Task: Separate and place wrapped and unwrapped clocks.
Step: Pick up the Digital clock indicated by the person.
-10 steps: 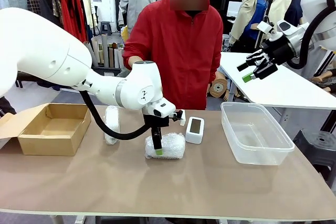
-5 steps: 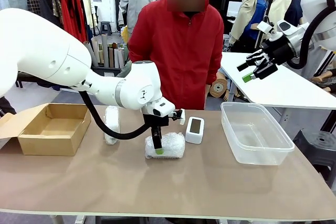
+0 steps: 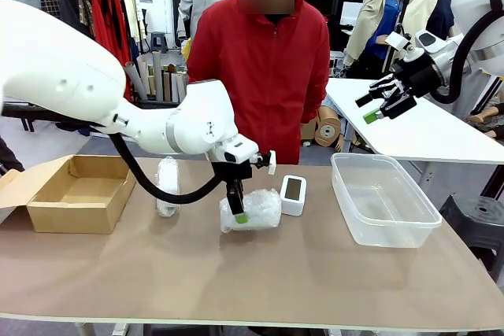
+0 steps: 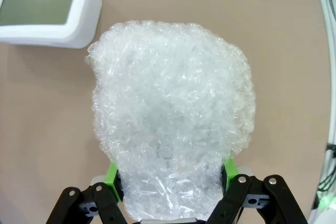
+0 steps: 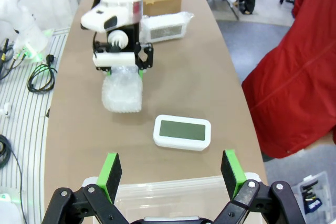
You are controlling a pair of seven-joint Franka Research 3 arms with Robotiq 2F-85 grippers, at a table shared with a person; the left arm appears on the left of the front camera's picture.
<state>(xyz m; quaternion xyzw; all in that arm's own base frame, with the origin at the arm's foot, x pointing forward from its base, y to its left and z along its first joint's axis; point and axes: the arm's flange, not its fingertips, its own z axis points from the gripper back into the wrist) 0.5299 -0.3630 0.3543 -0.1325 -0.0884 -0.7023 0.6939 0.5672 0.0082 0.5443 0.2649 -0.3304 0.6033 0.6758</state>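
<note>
My left gripper (image 3: 240,215) is shut on a bubble-wrapped clock (image 3: 252,210) at the table's middle, holding it by one end, tilted and slightly raised. In the left wrist view the bundle (image 4: 170,119) bulges between the green pads (image 4: 111,174). A second wrapped clock (image 3: 168,185) lies to the left near the box. The bare white clock (image 3: 292,193) with a grey screen stands just right of the held bundle. High at the right, my right gripper (image 3: 378,108) hangs open, holding nothing; its wrist view looks down on the bare clock (image 5: 182,131) and the held bundle (image 5: 122,92).
An open brown cardboard box (image 3: 79,192) sits at the table's left end. A clear plastic tub (image 3: 382,198) sits at the right. A person in a red jacket (image 3: 264,60) stands at the far edge behind the clocks. Bare tabletop (image 3: 260,281) stretches along the near side.
My left gripper closed on the wrapped clock, then rose a little, tipping the bundle up off the table. The right arm has not moved.
</note>
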